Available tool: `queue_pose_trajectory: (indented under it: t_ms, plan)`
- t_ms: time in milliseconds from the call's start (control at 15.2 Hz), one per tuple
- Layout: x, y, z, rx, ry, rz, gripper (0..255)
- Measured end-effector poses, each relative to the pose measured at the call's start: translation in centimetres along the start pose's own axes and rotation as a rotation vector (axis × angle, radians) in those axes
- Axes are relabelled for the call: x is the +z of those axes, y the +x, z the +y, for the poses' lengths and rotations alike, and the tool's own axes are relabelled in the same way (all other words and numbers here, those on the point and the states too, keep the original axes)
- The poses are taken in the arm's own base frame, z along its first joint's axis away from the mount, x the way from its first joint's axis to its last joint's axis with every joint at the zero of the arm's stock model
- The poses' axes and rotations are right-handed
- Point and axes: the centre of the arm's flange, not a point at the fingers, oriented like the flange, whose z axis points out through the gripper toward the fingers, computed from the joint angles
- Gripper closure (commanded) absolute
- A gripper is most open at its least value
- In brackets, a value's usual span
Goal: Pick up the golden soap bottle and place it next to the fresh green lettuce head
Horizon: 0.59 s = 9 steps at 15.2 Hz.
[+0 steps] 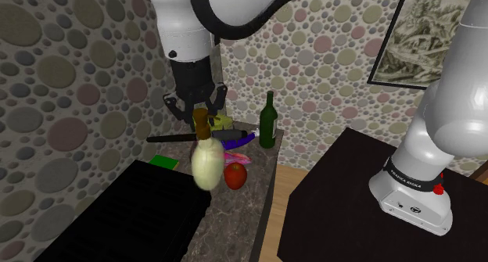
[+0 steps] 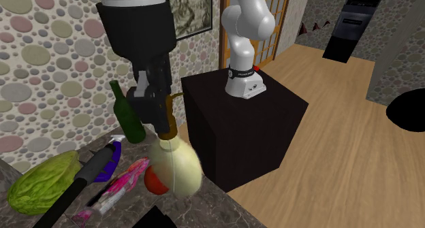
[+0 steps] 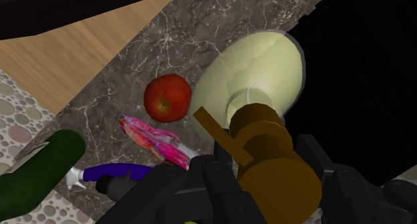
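Soap bottle [image 1: 206, 165] hangs near-upright in gripper [image 1: 201, 121], brown pump cap uppermost.

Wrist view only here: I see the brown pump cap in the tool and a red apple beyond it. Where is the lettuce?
Observer: The lettuce lies on the counter, at the second exterior view's lower left, well to the left of the soap bottle.
Operator: Anything lying between them?
Observer: A long black handle lies slantwise right beside the lettuce, on the soap bottle's side of it.
Operator: And the dark green shape near my edge?
Observer: That is a dark green bottle, standing upright to that view's left of the tool.
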Motion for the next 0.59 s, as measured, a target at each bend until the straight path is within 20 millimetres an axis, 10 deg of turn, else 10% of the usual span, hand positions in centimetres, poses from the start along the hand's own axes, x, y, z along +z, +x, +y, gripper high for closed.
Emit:
queue_pose_trajectory:
  t_ms: [594]
  plan:
    - [-4.8,-0.1,-0.1,0.0,0.0,0.0,255]
